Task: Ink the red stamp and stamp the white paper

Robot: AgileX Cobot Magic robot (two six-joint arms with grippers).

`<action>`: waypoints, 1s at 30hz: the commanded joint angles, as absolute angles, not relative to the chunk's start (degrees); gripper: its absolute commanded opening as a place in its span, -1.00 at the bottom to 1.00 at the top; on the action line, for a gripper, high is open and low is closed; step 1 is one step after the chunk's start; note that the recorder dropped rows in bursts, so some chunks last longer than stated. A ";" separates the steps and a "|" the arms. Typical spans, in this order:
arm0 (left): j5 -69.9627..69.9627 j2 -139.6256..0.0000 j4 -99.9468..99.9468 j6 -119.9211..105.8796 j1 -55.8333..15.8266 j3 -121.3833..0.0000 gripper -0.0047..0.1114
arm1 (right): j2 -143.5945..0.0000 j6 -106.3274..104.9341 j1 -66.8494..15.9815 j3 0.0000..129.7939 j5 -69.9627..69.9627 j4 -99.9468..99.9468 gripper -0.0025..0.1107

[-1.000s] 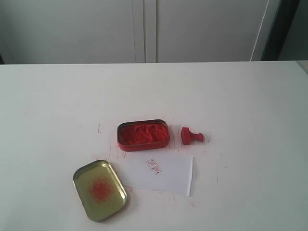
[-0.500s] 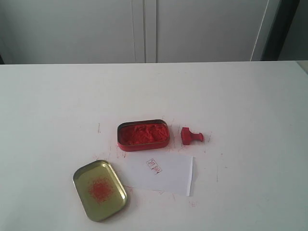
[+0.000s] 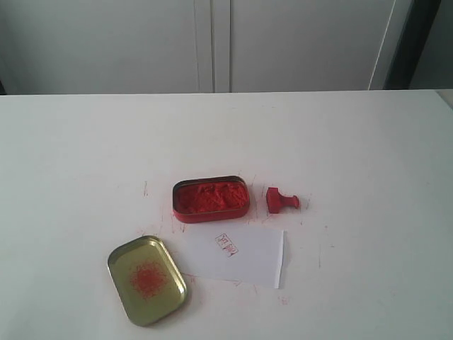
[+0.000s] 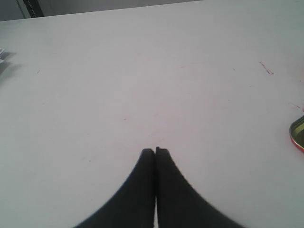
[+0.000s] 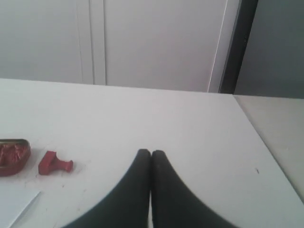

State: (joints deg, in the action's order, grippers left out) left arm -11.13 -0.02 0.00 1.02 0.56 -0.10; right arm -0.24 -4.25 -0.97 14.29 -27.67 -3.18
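Note:
The red stamp [image 3: 282, 200] lies on its side on the table, just right of the open red ink tin [image 3: 211, 198]; the right wrist view shows the same stamp [image 5: 54, 163] beside the tin [image 5: 13, 155]. The white paper [image 3: 241, 253] lies flat in front of the tin and carries a small red print [image 3: 226, 244]; one corner of it [image 5: 16, 204] shows in the right wrist view. Neither arm appears in the exterior view. My left gripper [image 4: 155, 150] is shut over bare table with nothing in it. My right gripper [image 5: 151, 152] is shut and empty, off to the stamp's side.
The gold lid [image 3: 146, 279] with a red smudge lies face up at the front left of the paper; its edge [image 4: 298, 133] shows in the left wrist view. White cabinet doors [image 3: 212, 42] stand behind the table. The table's right edge [image 5: 266, 142] runs near my right gripper.

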 commanded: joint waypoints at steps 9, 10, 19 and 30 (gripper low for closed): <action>-11.13 0.00 0.33 1.25 0.40 0.00 -0.92 | 0.00 -4.80 -0.62 6.27 -22.98 -3.28 -0.96; -11.13 0.00 0.33 1.25 0.40 0.00 -0.92 | 0.00 -4.80 -0.62 5.65 -22.98 -3.16 -0.96; -11.13 0.00 0.33 1.25 0.40 0.00 -0.92 | 0.00 -4.80 -0.98 0.00 -20.89 -3.16 -0.96; -11.13 0.00 0.33 1.25 0.40 0.00 -0.92 | 0.00 -4.80 -3.43 0.00 -20.02 -3.16 -0.96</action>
State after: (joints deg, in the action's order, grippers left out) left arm -11.13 -0.02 0.00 1.02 0.56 -0.10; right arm -0.24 -4.25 -3.20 0.40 -20.94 -3.31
